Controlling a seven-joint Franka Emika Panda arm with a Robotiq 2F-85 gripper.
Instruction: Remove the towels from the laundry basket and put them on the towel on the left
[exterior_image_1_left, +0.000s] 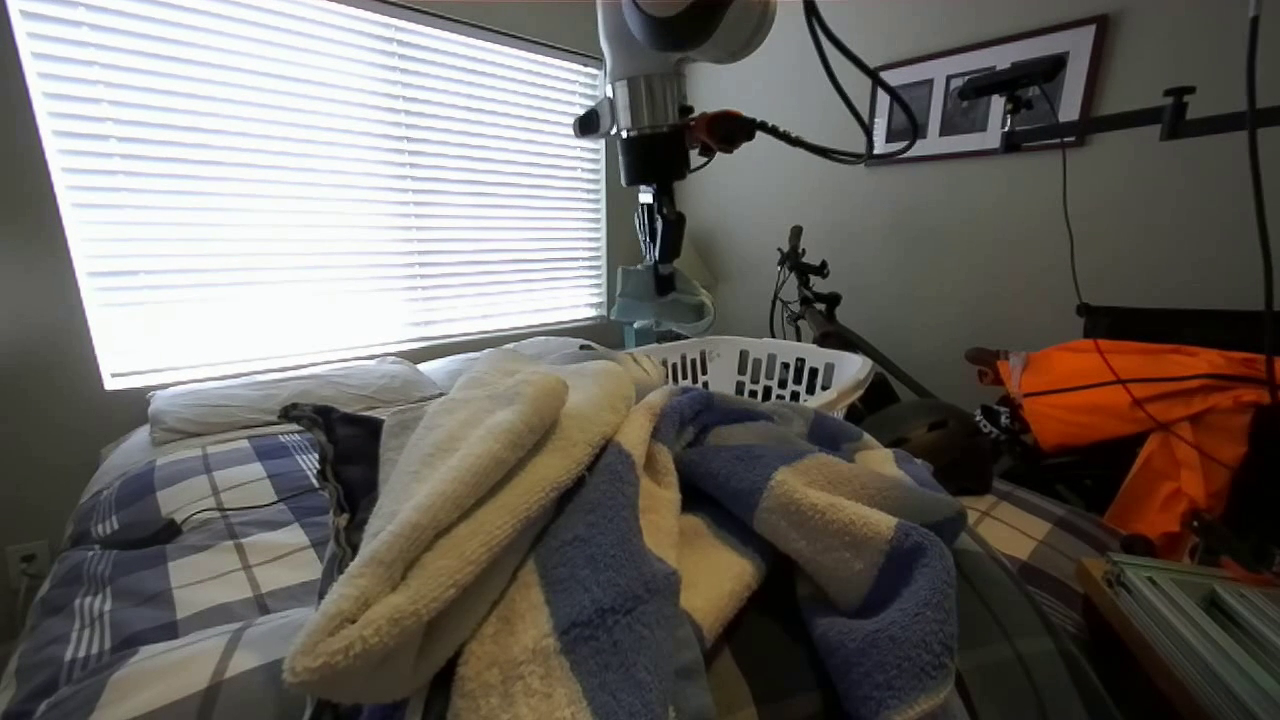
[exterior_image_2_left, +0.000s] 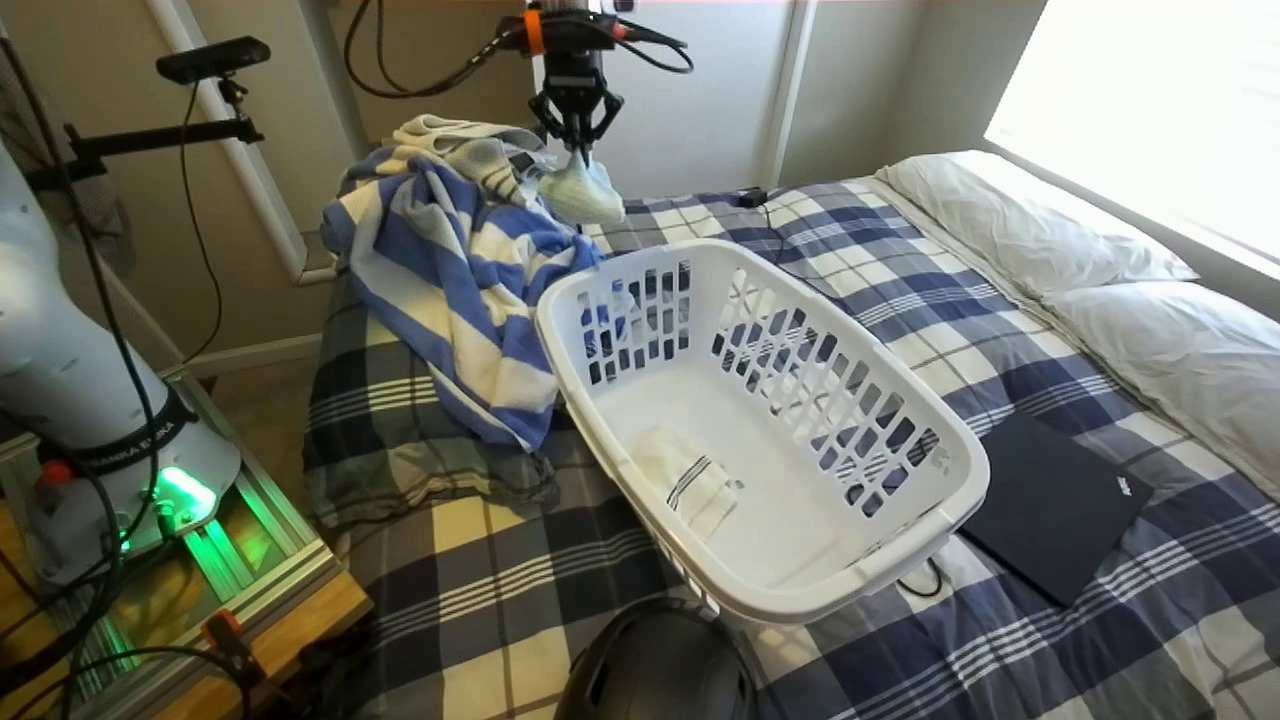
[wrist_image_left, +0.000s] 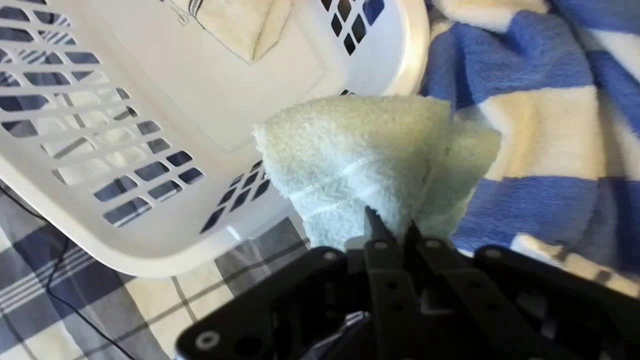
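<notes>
In an exterior view, the striped towel (exterior_image_2_left: 450, 265) lay heaped near the bed's (exterior_image_2_left: 450, 570) far left corner. Claw (exterior_image_2_left: 581, 157) had the green towel (exterior_image_2_left: 585, 195) pinched, hanging close by. Safest play looked like centring over the striped towel, lowering to contact, then releasing. Basket (exterior_image_2_left: 795, 490), mid-bed, held a white towel (exterior_image_2_left: 690, 480). Pillows (exterior_image_2_left: 1090, 225) lined the right edge.

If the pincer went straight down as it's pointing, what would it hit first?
Probably the striped towel, perhaps the rim of the laundry basket; the pale cloth in the pincer hides that spot.
</notes>
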